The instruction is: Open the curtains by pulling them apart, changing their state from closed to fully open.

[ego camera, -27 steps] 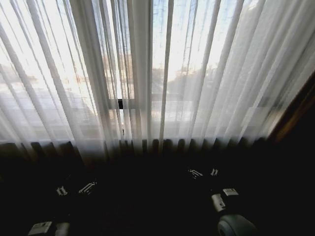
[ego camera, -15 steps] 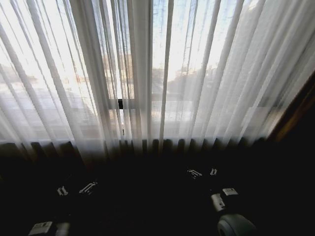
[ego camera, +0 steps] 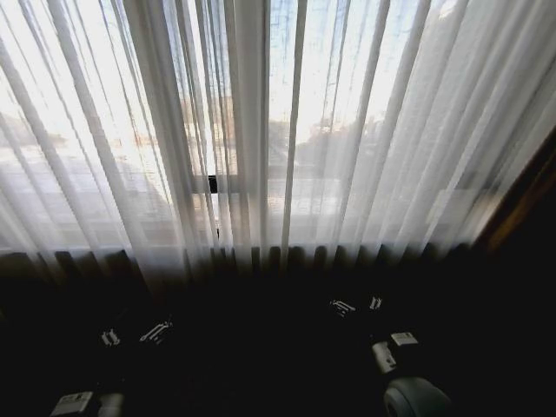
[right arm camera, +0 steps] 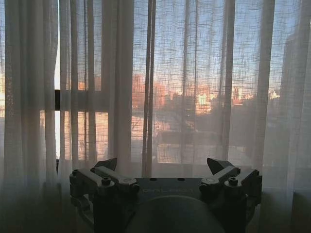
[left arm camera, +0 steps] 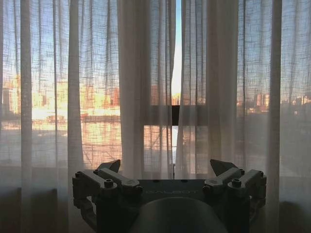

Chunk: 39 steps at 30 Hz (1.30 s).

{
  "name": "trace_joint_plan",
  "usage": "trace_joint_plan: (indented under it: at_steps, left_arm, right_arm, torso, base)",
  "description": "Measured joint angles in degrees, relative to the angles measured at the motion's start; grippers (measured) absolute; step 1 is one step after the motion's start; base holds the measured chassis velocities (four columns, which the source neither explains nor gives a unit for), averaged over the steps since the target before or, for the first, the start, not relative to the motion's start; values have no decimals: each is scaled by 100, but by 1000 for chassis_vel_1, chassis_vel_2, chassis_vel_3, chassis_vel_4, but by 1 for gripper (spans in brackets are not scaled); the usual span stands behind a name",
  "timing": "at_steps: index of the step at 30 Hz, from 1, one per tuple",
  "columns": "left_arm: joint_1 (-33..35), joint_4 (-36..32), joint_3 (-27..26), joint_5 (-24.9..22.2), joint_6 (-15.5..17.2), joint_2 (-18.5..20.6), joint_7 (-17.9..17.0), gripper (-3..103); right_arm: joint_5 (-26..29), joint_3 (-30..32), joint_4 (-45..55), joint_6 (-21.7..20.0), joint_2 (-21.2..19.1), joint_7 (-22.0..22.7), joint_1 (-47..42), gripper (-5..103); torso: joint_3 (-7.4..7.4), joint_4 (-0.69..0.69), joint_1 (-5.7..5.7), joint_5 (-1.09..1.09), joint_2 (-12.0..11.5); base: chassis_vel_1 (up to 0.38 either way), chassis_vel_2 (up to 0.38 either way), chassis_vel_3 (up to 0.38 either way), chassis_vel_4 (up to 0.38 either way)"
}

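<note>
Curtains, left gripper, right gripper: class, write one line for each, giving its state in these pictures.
Curtains: closed, hanging in pleats across the window, with only a narrow slit where the panels meet; neither gripper touches them.
Left gripper: open, empty, low in front of the curtains.
Right gripper: open, empty, low in front of the curtains.

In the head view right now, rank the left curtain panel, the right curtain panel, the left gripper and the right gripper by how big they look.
1. right curtain panel and left curtain panel: similar, not ranked apart.
2. left gripper and right gripper: both tiny, dark and low in the picture, alike in size.
</note>
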Motion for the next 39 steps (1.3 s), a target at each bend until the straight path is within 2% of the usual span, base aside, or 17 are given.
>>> trace_joint_plan:
  at_steps: [27,39]
  left_arm:
    - [6,28,-4,-19,-19,-17,7,100]
    - [14,31,-3,-14,-39,-27,8,100]
  right_arm:
    - [-192,-26,-65,64,26,-113,5,100]
    - [-207,-24,-100,96,45,-121,10,100]
  torso:
    - [0,1,1,0,0]
    - [0,1,1,0,0]
  base:
    - [-61,66,67,-74]
    - [-20,142,22,-143]
